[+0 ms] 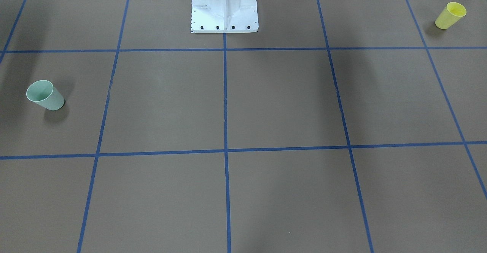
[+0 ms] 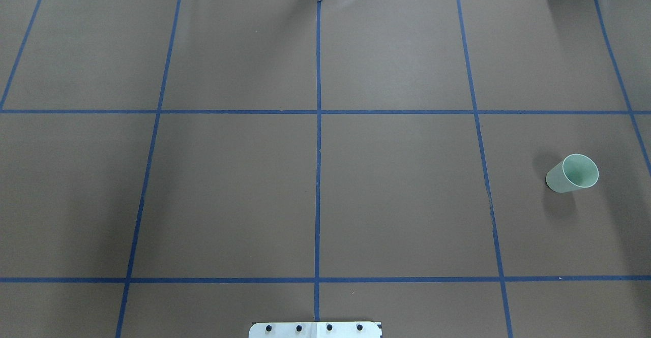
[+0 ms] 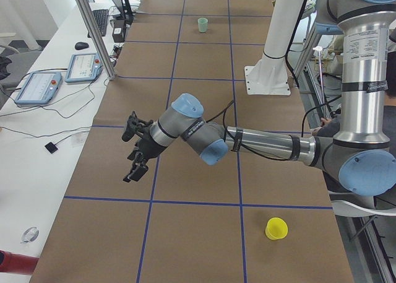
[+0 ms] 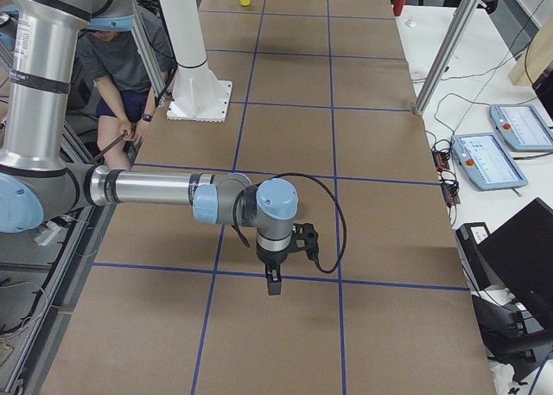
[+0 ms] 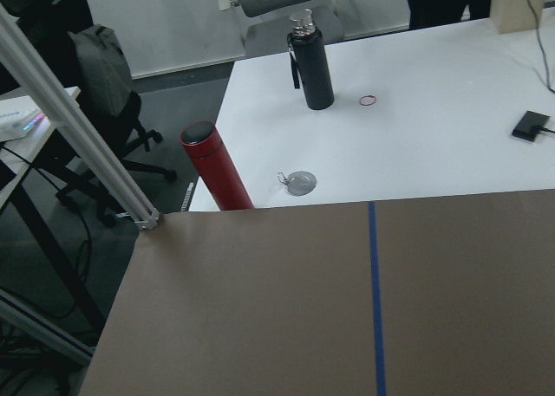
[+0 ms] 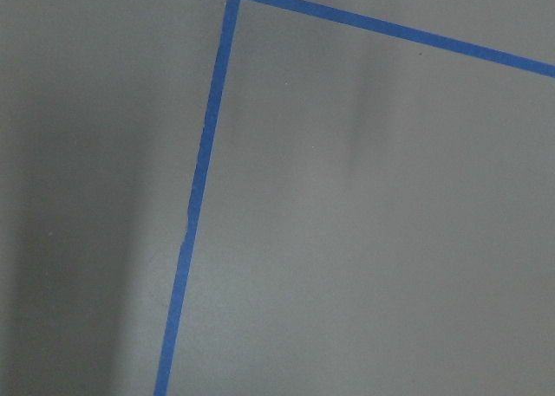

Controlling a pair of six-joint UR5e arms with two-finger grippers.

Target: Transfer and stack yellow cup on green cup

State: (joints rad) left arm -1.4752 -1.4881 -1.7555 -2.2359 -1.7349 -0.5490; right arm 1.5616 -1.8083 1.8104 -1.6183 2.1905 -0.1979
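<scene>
Above the table [image 3: 185, 246], in the view from its left end, the left gripper [image 3: 135, 156] hangs on the near arm. Its dark fingers [image 3: 137, 169] point down and toward the operators' edge. No other view shows this gripper, but the fingers are spread. Nothing is seen between them. The yellow cup [image 3: 276, 228] stands upright, mouth up, well apart from those fingers. It is close to the table's left end and toward the robot's edge, in the corner square of the blue tape grid [image 1: 225, 93].

From the right end, the right gripper [image 4: 275, 274] points straight down over the brown cover, just beside a blue line. Its fingers are spread too, and it holds nothing visible. Its wrist camera shows only brown cover and crossing tape.

The green cup [image 2: 572, 174] stands upright, mouth up, near the table's right end in the middle row of squares. The whole length of the table lies between it and the yellow cup.

The white pedestal base [image 1: 224, 9] is bolted at the middle of the robot's edge. A red bottle [image 5: 215, 166] and a dark bottle [image 5: 312, 62] stand on a white desk beyond the table's corner. A seated person [image 4: 121, 66] is behind the pedestal.
</scene>
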